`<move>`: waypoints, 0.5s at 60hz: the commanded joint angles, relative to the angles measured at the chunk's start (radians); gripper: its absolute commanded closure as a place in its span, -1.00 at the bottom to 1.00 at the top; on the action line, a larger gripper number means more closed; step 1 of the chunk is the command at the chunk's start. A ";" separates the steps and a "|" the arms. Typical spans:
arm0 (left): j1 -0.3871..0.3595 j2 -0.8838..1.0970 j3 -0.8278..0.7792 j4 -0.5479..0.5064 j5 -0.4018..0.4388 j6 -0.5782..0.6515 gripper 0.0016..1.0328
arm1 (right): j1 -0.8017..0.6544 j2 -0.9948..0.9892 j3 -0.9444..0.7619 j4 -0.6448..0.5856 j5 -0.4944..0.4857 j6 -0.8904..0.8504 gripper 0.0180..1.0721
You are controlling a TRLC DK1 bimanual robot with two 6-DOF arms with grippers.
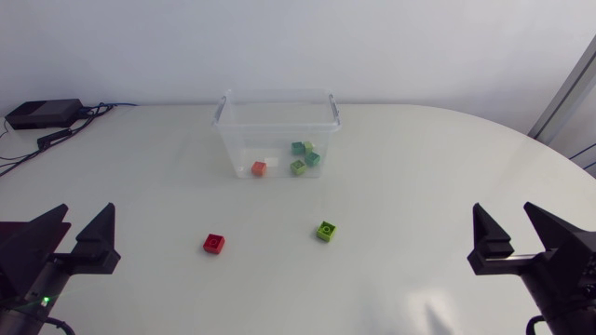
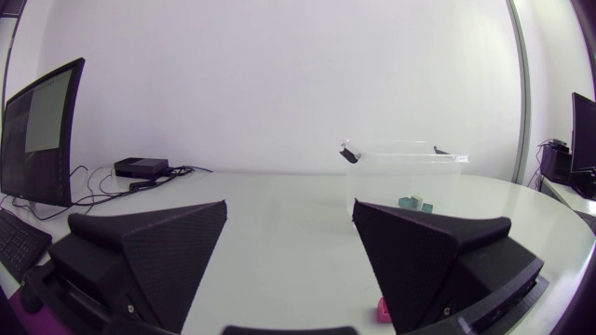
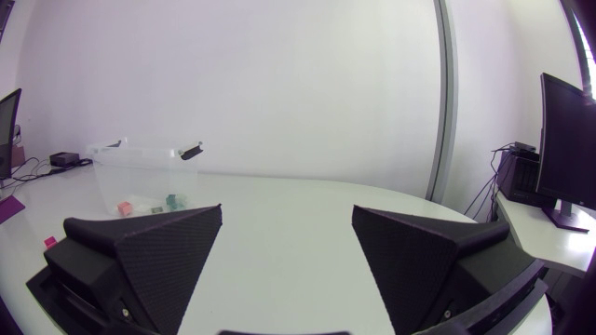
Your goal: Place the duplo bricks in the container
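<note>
In the head view the clear container (image 1: pixel 233 140) stands in the upper middle of the frame and already holds part of the load: an orange brick (image 1: pixel 259 168) toward its lower left corner and, to the right of that, a cluster of green and teal bricks (image 1: pixel 304 156) lying close together. Two pieces are left out on the table (image 1: pixel 419 167): a red brick (image 1: pixel 214 244) below and left of the container, and a lime-green brick (image 1: pixel 326 231) below and right of it, the two well apart. The left gripper (image 1: pixel 88 216) sits at the lower left edge and the right gripper (image 1: pixel 503 219) at the lower right edge, each with its fingers spread wide, nothing between them, and well away from either loose brick. I judge the task well past halfway, with two pick-and-drop rounds remaining; the red brick lies nearer the left arm, the lime-green one somewhat nearer the right
</note>
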 commanded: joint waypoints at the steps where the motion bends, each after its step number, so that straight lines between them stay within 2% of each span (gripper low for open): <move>1: -0.003 -0.008 -0.020 0.002 -0.002 -0.006 -0.83 | 0.000 -0.005 -0.017 -0.006 -0.006 -0.006 -0.92; 30: -0.012 -0.012 -0.012 -0.001 0.004 0.000 -0.84 | 0.026 -0.007 -0.017 -0.007 -0.006 -0.006 -0.92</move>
